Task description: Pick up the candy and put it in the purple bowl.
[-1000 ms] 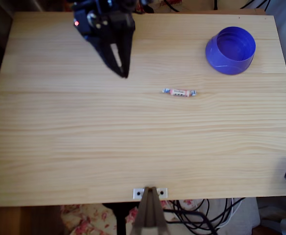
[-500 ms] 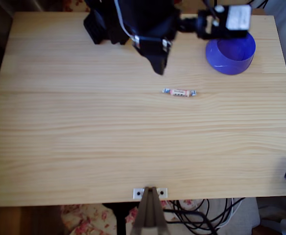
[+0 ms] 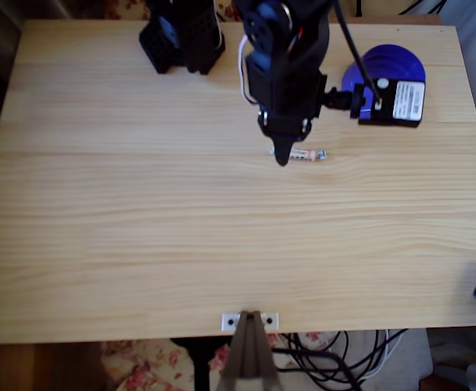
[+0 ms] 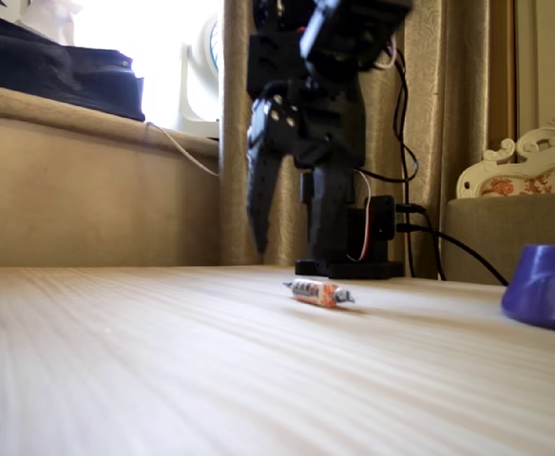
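Note:
The candy (image 3: 306, 154) lies flat on the wooden table (image 3: 140, 228), a small pink-orange sweet with white-and-blue twisted ends; its left end is covered by the arm in the overhead view. My black gripper (image 3: 283, 156) points down over that left end, its fingers open with nothing between them. In the fixed view the gripper (image 4: 258, 245) hangs a little above the table, over the candy's left end and not touching it. The purple bowl (image 3: 405, 63) stands at the back right, partly hidden by the wrist camera; its side also appears in the fixed view as the bowl (image 4: 547, 285).
The arm's black base (image 3: 181, 37) stands at the table's back edge. A white bracket (image 3: 250, 321) sits at the front edge, with cables hanging below it. Bare wood extends left of and in front of the candy.
The arm has swung from the back left to the right and forward, and the gripper tip now sits over the candy's left end. Candy and bowl have not moved.

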You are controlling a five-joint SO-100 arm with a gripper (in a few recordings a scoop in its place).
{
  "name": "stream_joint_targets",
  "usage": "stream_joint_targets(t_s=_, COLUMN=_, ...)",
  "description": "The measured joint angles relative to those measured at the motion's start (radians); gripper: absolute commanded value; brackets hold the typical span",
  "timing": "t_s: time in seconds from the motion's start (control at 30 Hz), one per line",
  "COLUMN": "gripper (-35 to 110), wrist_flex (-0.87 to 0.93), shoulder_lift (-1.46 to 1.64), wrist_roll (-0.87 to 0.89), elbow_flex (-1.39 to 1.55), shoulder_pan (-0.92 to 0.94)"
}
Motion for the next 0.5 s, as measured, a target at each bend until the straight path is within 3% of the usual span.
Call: stream_joint_targets(t_s=0.5, gripper=20, wrist_flex=-0.094, shoulder_lift=-0.091, wrist_roll=0.107, elbow_flex=-0.017, shoulder_pan=-0.048)
